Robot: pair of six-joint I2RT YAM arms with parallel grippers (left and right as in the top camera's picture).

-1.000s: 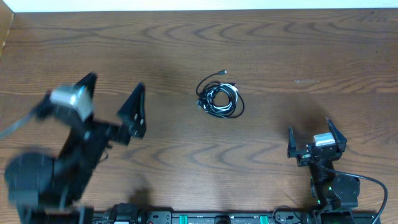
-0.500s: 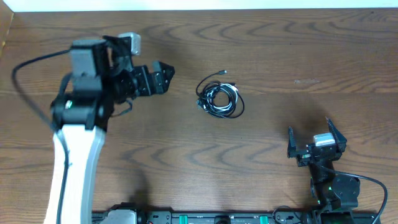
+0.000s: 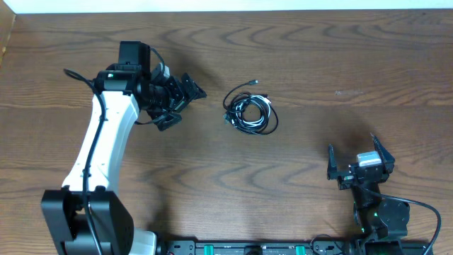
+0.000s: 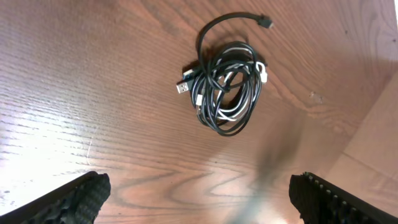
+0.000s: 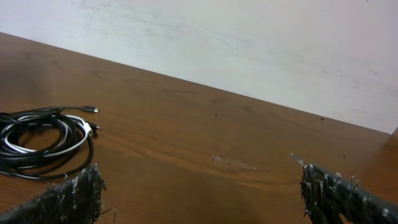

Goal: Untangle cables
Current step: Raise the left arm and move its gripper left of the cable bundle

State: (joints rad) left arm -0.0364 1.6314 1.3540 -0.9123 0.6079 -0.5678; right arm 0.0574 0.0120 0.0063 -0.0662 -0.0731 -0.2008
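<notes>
One cable bundle, centre: black cords, one white. Left gripper left of it, jaws apart. Right gripper near-right, jaws apart.

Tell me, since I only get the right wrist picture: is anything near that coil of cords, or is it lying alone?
Observer: The overhead view shows the left gripper, open, off to the left of the cables and not touching them.
Operator: Does the bundle have a loose end I cannot see?
Observer: Yes. In the left wrist view a silver flat plug sticks out at the coil's edge.
Operator: And the arm whose camera I am using?
Observer: From overhead, the right gripper is open, well apart from the cables and touching nothing.
</notes>
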